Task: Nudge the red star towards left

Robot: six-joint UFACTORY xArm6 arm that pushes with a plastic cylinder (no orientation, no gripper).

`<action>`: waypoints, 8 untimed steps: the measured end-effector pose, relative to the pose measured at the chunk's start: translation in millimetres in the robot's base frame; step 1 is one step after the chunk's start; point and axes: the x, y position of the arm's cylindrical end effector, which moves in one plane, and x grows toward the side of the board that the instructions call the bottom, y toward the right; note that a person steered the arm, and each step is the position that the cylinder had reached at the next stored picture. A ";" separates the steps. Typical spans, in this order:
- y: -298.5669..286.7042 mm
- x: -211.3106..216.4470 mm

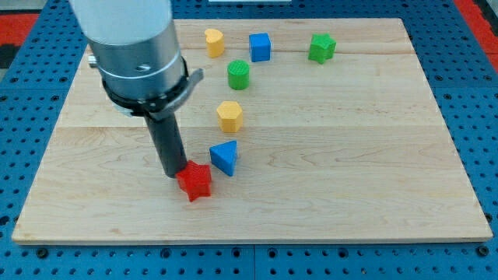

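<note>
Red star [194, 181] sits lower centre-left of the frame on the wooden board [373, 194], nearest block to the bottom edge. Looks small, rigid, light; should slide easily on smooth wood, though the points may make it spin if hit off-centre. No grasping possible, it's a plain rod with nothing to open or close; push only. My tip [173, 174] is touching or just beside the star's left side, so it's on the wrong side for a leftward nudge. Best contact is probably the star's right face, mid-height, centred. Tight there: blue triangular block [225, 156] is just upper right of the star. Further up: yellow hexagonal block [229, 116], green cylinder [238, 75]. Far row near the top: yellow block [214, 42], blue cube [260, 47], green block [321, 47].
</note>
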 end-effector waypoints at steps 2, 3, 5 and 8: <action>25.0 32.9; 38.1 32.9; -17.2 33.2; -138.3 17.2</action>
